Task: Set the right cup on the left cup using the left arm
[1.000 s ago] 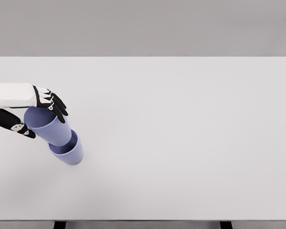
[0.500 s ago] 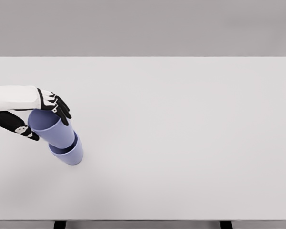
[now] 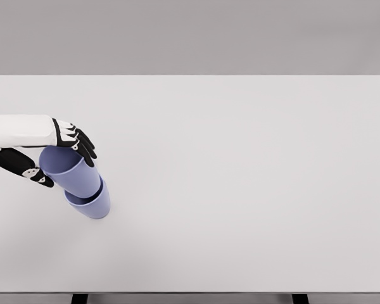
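Upper cup [image 3: 69, 172] is plain periwinkle, smooth matte, tapered round, tilted with its base nested in the lower cup [image 3: 92, 204], which matches it and sits on the desk [image 3: 240, 177] near the left edge. Left hand [image 3: 47, 158], black fingers on a white arm, is closed around the upper cup near its rim: fingers [image 3: 82, 147] on the far side, thumb on the near side. Desk is flat, white, uniform.

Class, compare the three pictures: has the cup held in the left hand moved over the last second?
Yes. The upper cup, gripped by the left hand, has shifted slightly rightward and down, settling deeper into the lower cup, which stands unmoved on the table.
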